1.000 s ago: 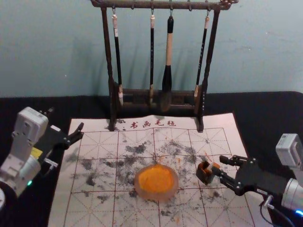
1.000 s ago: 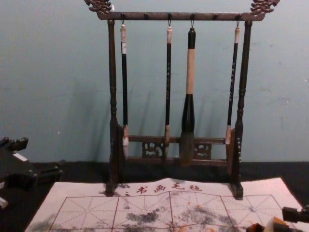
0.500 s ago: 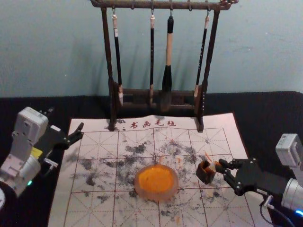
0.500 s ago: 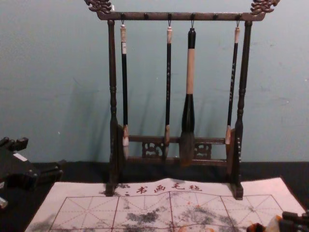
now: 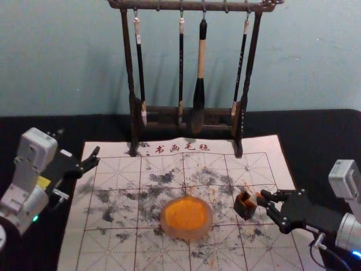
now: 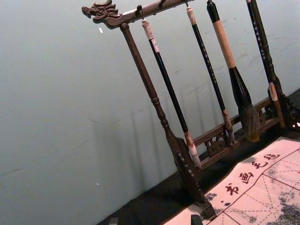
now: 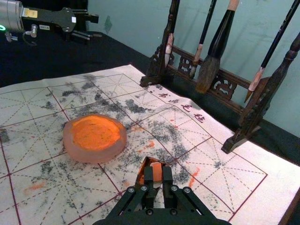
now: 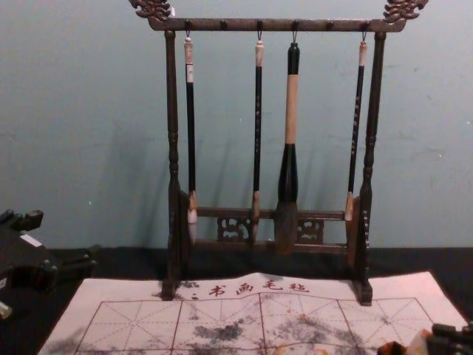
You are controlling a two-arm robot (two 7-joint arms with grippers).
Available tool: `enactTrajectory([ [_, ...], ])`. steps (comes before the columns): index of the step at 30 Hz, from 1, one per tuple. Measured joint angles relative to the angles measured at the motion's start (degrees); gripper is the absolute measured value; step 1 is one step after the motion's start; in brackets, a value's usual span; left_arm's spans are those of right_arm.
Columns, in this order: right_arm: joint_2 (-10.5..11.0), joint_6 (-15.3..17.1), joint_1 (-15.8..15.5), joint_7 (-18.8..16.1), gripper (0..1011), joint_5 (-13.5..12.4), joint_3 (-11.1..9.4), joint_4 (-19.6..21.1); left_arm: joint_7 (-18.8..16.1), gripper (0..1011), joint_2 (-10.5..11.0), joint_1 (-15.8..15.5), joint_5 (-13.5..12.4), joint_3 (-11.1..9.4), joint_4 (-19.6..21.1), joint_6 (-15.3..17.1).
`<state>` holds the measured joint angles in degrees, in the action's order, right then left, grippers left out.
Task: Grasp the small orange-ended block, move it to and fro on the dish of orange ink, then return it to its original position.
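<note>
We saw the right end effector (image 5: pixel 264 198) at the lower right of the head view, reaching in over the mat (image 5: pixel 169 254), its two fingers drawn close and clamped on the small orange-ended block (image 7: pixel 156 172). In the right wrist view the block sat between the fingertips, its orange end facing us; one finger pressed each side. Just beyond it we made out a small dark box (image 5: pixel 245 206), though we could not quite tell whether block and box touched.

The left end effector (image 5: pixel 78 145) was parked at the left of the head view, its fingers wide apart with nothing between them.

Across the mat's upper edge we read 书画毛毡 in dark red characters. Pale labels marked both arms, their print too small for us to read.

The block lay right of the dish (image 5: pixel 210 224) in the head view, near it but apart from it, and orange ink (image 5: pixel 186 213) covered the dish's middle. Toward the top of that frame, four brushes (image 5: pixel 199 96) hung from a dark wooden rack (image 8: pixel 295 25) on the black-covered worktop (image 5: pixel 327 135).
</note>
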<state>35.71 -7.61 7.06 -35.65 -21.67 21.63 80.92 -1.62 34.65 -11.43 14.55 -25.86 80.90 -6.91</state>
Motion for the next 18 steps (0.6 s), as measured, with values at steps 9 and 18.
enactTrajectory([
  [9, 0.11, -0.64, -0.47, -0.51, 82, -0.8, -0.81, 0.96, 0.0, 1001, 0.0, 0.0, 0.0, 0.0, 0.0, 0.0],
  [18, 0.91, -0.84, -1.46, -0.84, 82, -2.33, -2.27, 3.26, 0.0, 1001, 0.0, 0.0, 0.0, 0.0, 0.0, 0.0],
])
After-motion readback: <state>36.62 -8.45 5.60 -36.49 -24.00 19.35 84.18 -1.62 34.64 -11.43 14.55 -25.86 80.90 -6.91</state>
